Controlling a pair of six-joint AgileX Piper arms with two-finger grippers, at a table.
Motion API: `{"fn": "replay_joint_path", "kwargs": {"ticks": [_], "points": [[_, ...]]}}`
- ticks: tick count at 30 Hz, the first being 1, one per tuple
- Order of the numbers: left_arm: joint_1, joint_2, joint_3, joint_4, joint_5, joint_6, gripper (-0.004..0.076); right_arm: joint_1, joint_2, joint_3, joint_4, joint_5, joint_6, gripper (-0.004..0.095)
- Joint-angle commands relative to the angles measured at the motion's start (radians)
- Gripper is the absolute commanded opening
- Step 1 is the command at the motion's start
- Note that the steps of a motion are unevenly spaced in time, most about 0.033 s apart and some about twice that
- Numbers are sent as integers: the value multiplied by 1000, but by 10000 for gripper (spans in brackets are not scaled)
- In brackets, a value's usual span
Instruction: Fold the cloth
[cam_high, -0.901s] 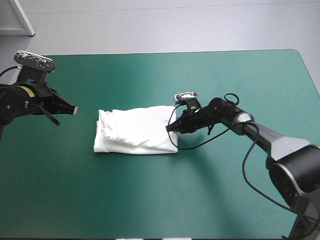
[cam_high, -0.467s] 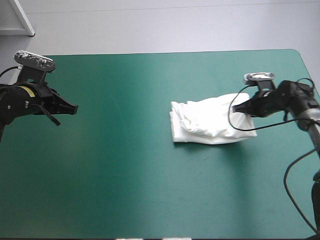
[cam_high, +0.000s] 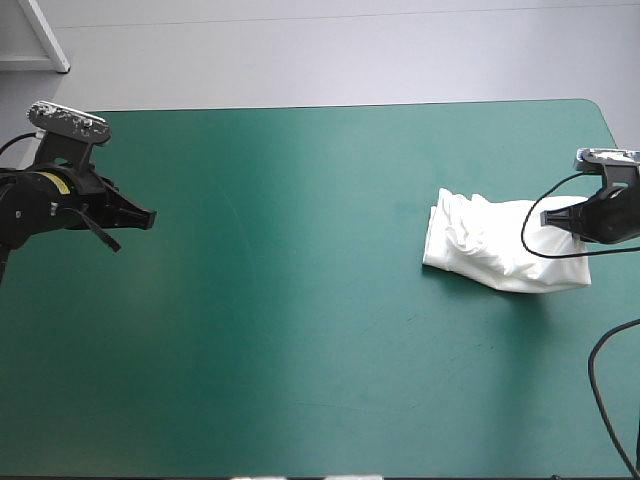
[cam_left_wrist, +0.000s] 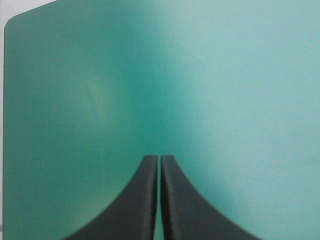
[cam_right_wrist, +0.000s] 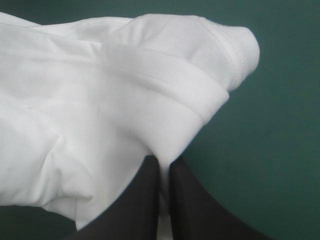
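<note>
Seen from above, a table with a teal-green cover (cam_high: 300, 330) fills the frame. The white short-sleeved cotton T-shirt (cam_high: 505, 250) lies at the right middle of the frame as a compact folded bundle. It is rumpled along its left side and close to the table's right edge, with nothing else near it. The right gripper (cam_high: 548, 217), with two broad black fin-shaped fingers, enters from the frame's right edge and sits on the bundle's right end. Its wrist camera shows the fingers all but closed, with a fold of white cloth pinched between them. Just ahead of that pinch are a stitched hem and a rolled sleeve edge. The left gripper (cam_high: 148, 217) hangs at the left middle of the frame, well apart from the T-shirt. Its fingers are pressed together in a pointed arch, holding nothing, with only bare teal-green cover ahead of it. The folding looks essentially done, since the cloth is already doubled into a bundle. The step in hand appears to be setting that bundle down at the right side of the table. The next move probably calls for the right gripper to part its fingers and lift straight away. It should do this gently enough that the pinched layer slips free without dragging the top fold open or pulling the bundle over the nearby edge.
</note>
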Motion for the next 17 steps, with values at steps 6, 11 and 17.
{"fn": "replay_joint_path", "kwargs": {"ticks": [6, 11, 17], "points": [[-1, -26, -24, 11, -80, -11, 19, -3, -121, -31, 41, -6, 9, 660], [-1, -85, -24, 44, -98, -36, 19, 9, -316, -34, 297, -2, -182, 699], [-1, -267, -22, 216, -94, -155, 19, 138, -652, -13, 236, -31, -269, 22]]}}
